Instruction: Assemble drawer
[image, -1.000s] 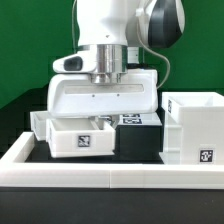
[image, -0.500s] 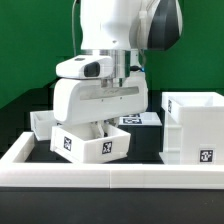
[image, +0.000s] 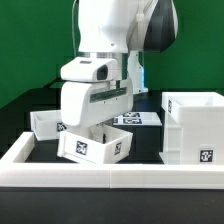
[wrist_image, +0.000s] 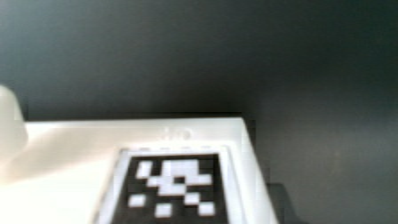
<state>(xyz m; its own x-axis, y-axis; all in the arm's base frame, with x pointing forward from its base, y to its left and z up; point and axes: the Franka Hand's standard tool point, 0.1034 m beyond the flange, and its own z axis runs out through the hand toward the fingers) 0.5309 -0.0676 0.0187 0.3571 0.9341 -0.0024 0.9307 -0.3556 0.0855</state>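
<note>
My gripper (image: 100, 126) is shut on a small white open-top tray (image: 96, 144) and holds it tilted just above the black table, at the exterior view's left centre. Its tag faces the front. The fingertips are hidden behind the tray's rim. The wrist view shows the same tray's (wrist_image: 160, 160) white face and its black-and-white tag (wrist_image: 173, 186) close up; a white finger shows at the left edge there. A second small tray (image: 44, 123) sits behind it at the left. The tall boxy housing (image: 195, 128) stands at the right, apart from the held tray.
A low white wall (image: 110, 172) borders the table at the front and left. The marker board (image: 143, 117) lies flat behind the gripper, partly hidden by the arm. A green backdrop stands behind.
The gripper kept hold of the tray, lowered it a little and turned it. The tray now hangs tilted, a little further to the exterior view's right.
</note>
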